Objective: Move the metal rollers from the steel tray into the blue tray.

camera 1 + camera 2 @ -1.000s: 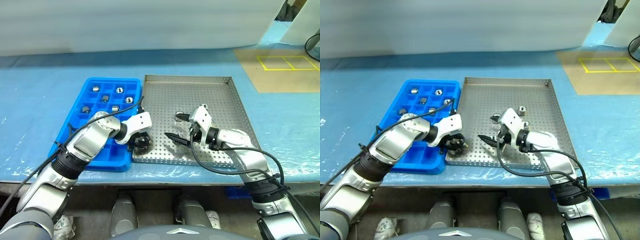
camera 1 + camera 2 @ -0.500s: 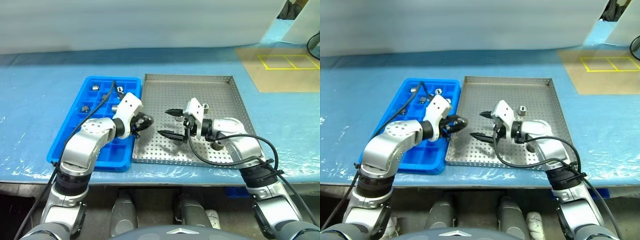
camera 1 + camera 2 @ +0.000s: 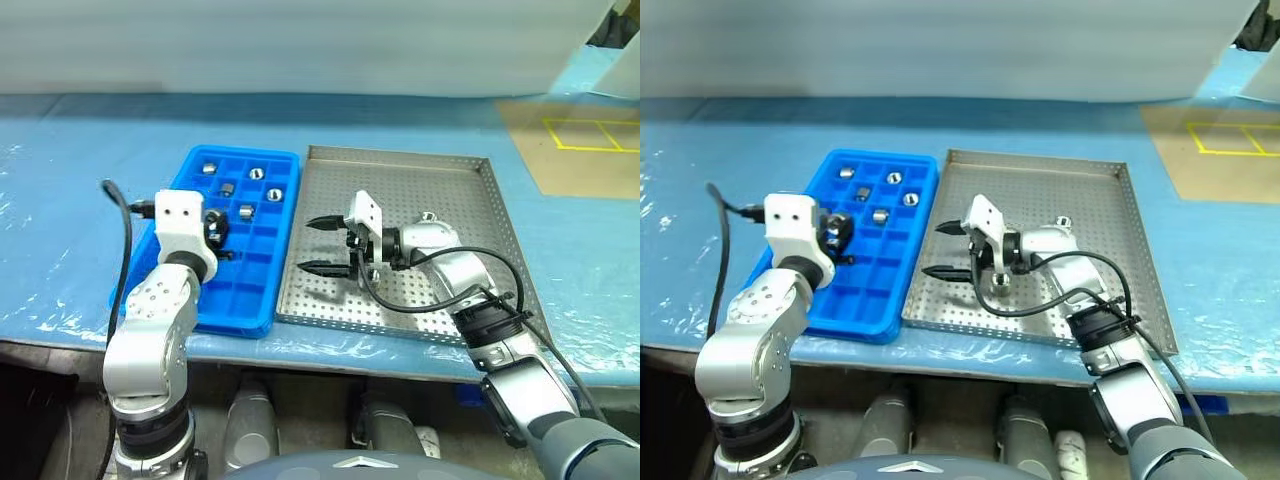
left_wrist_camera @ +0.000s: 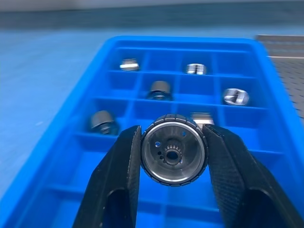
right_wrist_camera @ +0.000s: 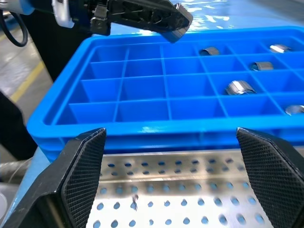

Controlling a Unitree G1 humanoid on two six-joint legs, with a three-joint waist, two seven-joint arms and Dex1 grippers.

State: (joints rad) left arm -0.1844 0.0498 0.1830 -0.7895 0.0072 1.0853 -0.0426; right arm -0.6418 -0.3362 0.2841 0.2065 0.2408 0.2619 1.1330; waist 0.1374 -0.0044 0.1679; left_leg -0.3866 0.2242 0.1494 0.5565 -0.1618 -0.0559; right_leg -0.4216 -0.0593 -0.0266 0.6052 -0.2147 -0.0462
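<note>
My left gripper (image 3: 217, 232) hovers over the near-left part of the blue tray (image 3: 236, 291), shut on a metal roller (image 4: 173, 149) that sits end-on between the black fingers (image 4: 117, 183). Several more rollers (image 3: 246, 211) lie in the tray's far compartments. The steel tray (image 3: 452, 188) lies right of the blue one. My right gripper (image 3: 312, 245) hangs over its left part, pointing at the blue tray, open and holding nothing. In the right wrist view its wide-apart fingers (image 5: 81, 173) frame the blue tray's wall. One roller (image 3: 1064, 221) rests on the perforated floor behind the right wrist.
Both trays sit on a table covered with blue plastic sheet (image 3: 70, 200). A brown mat with yellow tape squares (image 3: 585, 135) lies at the far right. A black cable (image 3: 125, 215) loops off my left wrist.
My left gripper carried the roller from the steel tray's near-left corner leftward and up over the blue tray, turning to point forward. The right gripper drifted left, still open. The camera view shifted.
</note>
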